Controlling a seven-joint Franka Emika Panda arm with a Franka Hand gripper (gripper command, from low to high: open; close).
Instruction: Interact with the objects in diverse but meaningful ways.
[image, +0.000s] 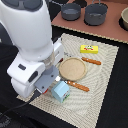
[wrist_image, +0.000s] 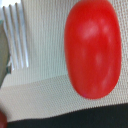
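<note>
A red tomato-like ball fills much of the wrist view, lying on the woven beige mat very close under the camera. In the exterior view my own arm hides it. My gripper's hand hangs low over the mat's left part, its fingers hidden behind the arm. A pale blue carton stands just beside the hand. A yellow block lies farther back on the mat, with an orange-brown stick in front of it.
A tan round plate sits mid-mat. An orange-handled fork lies by it, its tines beside the tomato. Two grey pots and a bowl stand on the brown board behind.
</note>
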